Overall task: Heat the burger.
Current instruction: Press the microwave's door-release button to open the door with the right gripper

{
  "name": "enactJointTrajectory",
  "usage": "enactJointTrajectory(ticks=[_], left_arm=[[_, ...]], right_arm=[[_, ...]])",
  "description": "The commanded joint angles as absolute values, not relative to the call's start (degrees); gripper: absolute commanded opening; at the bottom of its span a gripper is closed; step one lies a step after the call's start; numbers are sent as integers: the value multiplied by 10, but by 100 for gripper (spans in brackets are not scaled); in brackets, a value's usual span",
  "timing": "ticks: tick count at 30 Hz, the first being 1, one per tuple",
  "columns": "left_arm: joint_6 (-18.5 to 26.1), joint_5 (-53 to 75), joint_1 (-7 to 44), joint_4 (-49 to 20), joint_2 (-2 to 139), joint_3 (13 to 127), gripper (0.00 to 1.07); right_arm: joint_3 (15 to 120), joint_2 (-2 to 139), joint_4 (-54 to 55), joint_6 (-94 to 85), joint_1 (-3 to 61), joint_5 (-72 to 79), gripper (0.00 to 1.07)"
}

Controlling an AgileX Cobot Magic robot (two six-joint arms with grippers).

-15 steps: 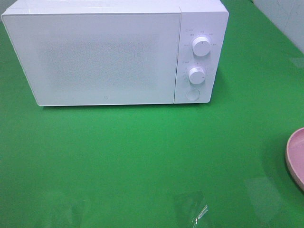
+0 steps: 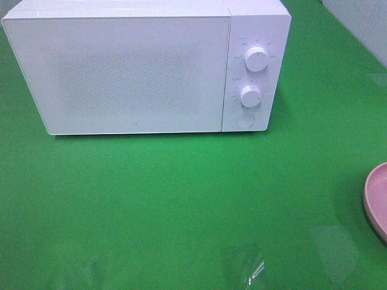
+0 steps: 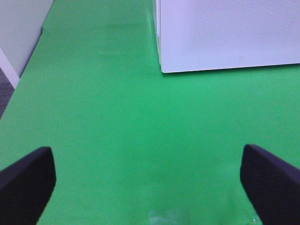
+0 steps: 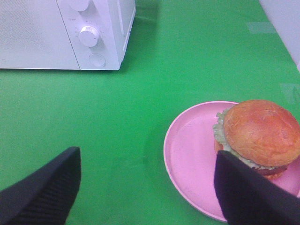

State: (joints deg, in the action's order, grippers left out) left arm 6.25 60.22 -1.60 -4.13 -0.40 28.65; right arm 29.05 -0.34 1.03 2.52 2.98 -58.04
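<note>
The burger [image 4: 260,133], a glossy golden-brown bun with green lettuce and a patty, sits on a pink plate [image 4: 192,154] in the right wrist view. Only the plate's edge [image 2: 376,199] shows at the right border of the exterior view; the burger is out of that view. The white microwave [image 2: 145,66] stands at the back with its door shut. My right gripper [image 4: 145,197] is open, with the plate near one finger [image 4: 248,197]. My left gripper [image 3: 147,187] is open and empty over the green table, near the microwave's front corner [image 3: 164,70].
The microwave has two round knobs [image 2: 256,59] and a round button [image 2: 244,119] on its right panel. A green cloth [image 2: 181,199] covers the table. A pale wall [image 3: 18,28] borders the table's left side.
</note>
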Motion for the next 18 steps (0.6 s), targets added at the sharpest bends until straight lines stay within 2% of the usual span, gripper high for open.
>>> enactJointTrajectory(ticks=[1,8,18], left_arm=[[63,594,-18,-48,-17,284,100],[63,594,-18,-48,-17,284,100],[63,594,-18,-48,-17,284,100]], right_arm=[[290,-14,9,25,29,-573,76],[309,43,9,30,29,-554,76],[311,132,7,29,29,-435,76]])
